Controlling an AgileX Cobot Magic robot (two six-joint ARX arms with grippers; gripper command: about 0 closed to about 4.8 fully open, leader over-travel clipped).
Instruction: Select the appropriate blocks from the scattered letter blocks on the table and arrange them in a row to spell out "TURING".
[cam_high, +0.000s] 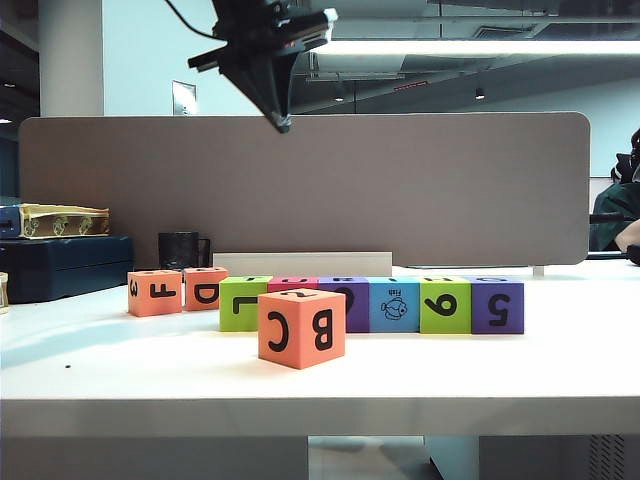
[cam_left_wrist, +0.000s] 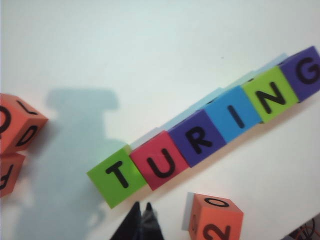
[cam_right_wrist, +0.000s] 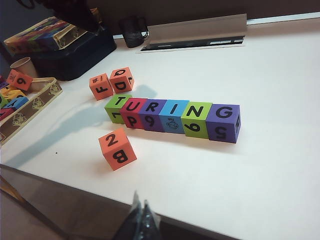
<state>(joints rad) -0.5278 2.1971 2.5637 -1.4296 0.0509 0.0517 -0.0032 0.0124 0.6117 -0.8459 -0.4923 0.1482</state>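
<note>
In the exterior view, the left gripper (cam_high: 283, 122) hangs high above the counter (cam_high: 320, 370), its jaws pressed together and holding nothing. Below it, six letter blocks (cam_high: 395, 305) stand touching in a row across the middle of the counter: lime green, magenta, purple, blue with a fish picture, lime green, purple. The bigger orange B C cube (cam_high: 301, 327) sits nearer, in front of the row's left end. Two orange cubes marked F (cam_high: 155, 292) and D (cam_high: 204, 288) stand side by side just left of the row.

In the left wrist view, the row (cam_left_wrist: 210, 135) reads TURING on its top faces. The left gripper's tips (cam_left_wrist: 141, 212) are closed to a point above the white counter (cam_left_wrist: 150, 50).

In the right wrist view, the right gripper (cam_right_wrist: 141, 212) hovers at the near counter edge (cam_right_wrist: 75, 190), well apart from the blocks, jaws pressed together and empty. The TURING row (cam_right_wrist: 172, 116) lies toward the middle, the orange cube (cam_right_wrist: 117, 148) nearer.
</note>
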